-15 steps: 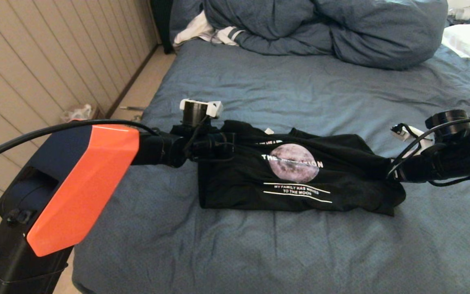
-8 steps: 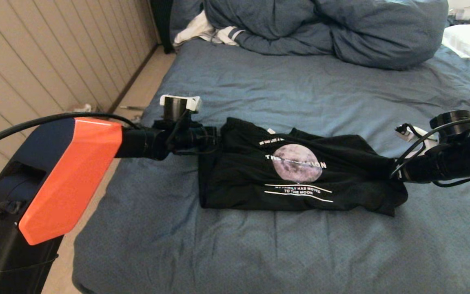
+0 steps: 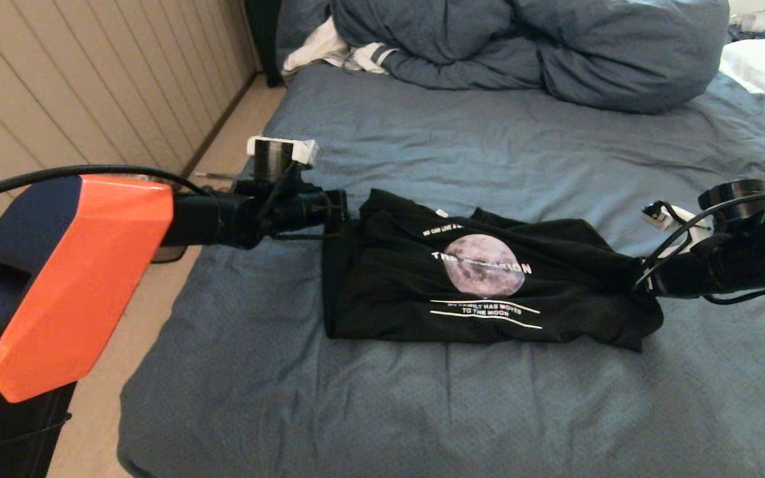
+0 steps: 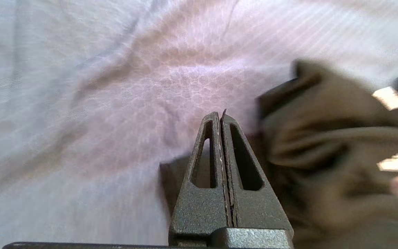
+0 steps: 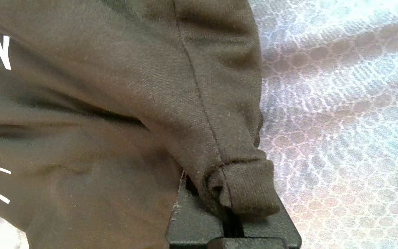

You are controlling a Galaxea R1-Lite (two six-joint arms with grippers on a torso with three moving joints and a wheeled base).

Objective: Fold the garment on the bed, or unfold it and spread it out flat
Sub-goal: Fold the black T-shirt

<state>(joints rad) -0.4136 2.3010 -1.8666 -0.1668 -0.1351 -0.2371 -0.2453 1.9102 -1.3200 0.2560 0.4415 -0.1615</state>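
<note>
Two grippers sit at opposite ends of the garment (image 3: pixel 482 279), a black T-shirt lying bunched across the middle of the head frame on the bed (image 3: pixel 422 411), moon graphic facing up. It looks light, limp and not slippery; it should drape and crease rather than hold any shape, so a pull at one end will likely drag folds along the sheet. Seams, hems and sleeve ends seem the best places to pinch, since doubled cloth gives the fingers more to bite.

Left gripper (image 4: pixel 222 116), at centre left of the head frame, has its fingers pressed together with nothing between them; the tips hang just beside the shirt's left edge, over bare sheet. Right gripper (image 3: pixel 648 282), at the right edge of the frame, has its fingers clamped on a rolled, ribbed hem of the shirt, which bulges out over the fingers in the right wrist view.
</note>
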